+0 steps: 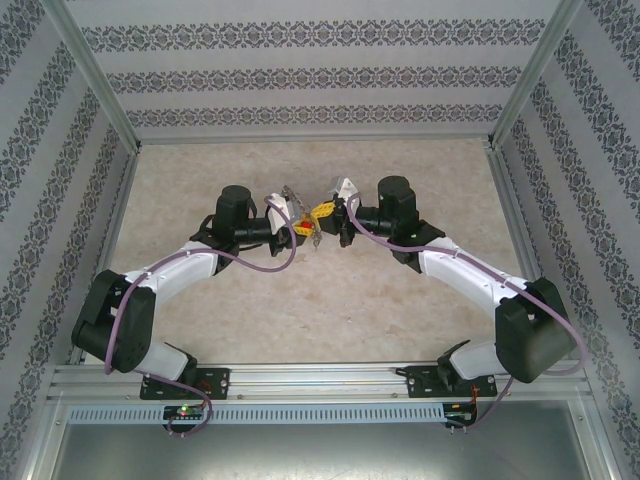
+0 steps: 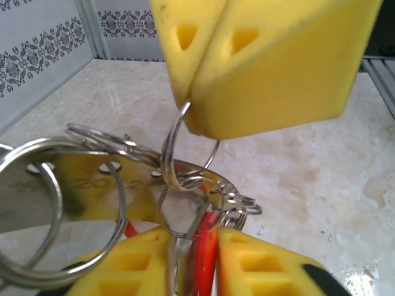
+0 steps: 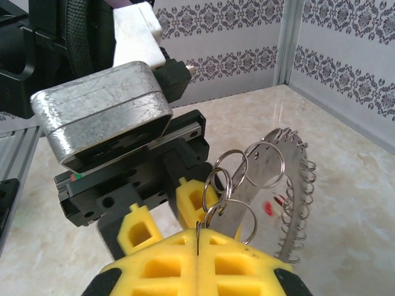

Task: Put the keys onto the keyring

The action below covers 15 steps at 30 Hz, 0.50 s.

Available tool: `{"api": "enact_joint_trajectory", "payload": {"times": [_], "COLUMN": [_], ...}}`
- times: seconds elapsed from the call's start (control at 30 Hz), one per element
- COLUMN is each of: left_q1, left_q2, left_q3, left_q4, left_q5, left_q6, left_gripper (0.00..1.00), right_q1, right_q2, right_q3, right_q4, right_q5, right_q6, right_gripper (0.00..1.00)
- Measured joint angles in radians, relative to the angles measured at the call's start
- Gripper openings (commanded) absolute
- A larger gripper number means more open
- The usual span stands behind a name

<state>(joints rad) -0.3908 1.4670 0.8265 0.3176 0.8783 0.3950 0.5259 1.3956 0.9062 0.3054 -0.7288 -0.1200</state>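
Pinching a small ring [image 2: 168, 145] in my right tool [image 3: 197, 243], I am pressing its pads fully together. My left tool [image 2: 196, 240] is clamping a red-headed key [image 2: 205, 262], pads clearly apart.

Arms [image 1: 190, 265]: had white shells, black joints
Cables [image 1: 262, 268]: were purple
Finger pads [image 3: 154, 271]: were yellow, with square recesses
Wrist block [image 3: 102, 114]: was scratched silver
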Motion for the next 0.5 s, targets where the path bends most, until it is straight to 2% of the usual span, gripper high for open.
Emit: {"api": "enact_joint_trajectory", "payload": {"times": [0.33,0.5], "left_q1": [0.0,0.0], "left_q2": [-0.003,-0.021], "left_q3": [0.02,0.034], "left_q4": [-0.093,-0.163], "left_q5": [0.023,0.01], "left_q6": [0.059,0.1], "left_gripper": [0.09,0.0], "right_q1": [0.002,0.016], "right_q2": [-0.002,-0.006], "right_q3": [0.022,0.032], "right_q4": [-0.072,-0.145], "right_q5": [0.006,0.015], "right_q6": [-0.058,-0.126], "right_gripper": [0.0,0.0]}}
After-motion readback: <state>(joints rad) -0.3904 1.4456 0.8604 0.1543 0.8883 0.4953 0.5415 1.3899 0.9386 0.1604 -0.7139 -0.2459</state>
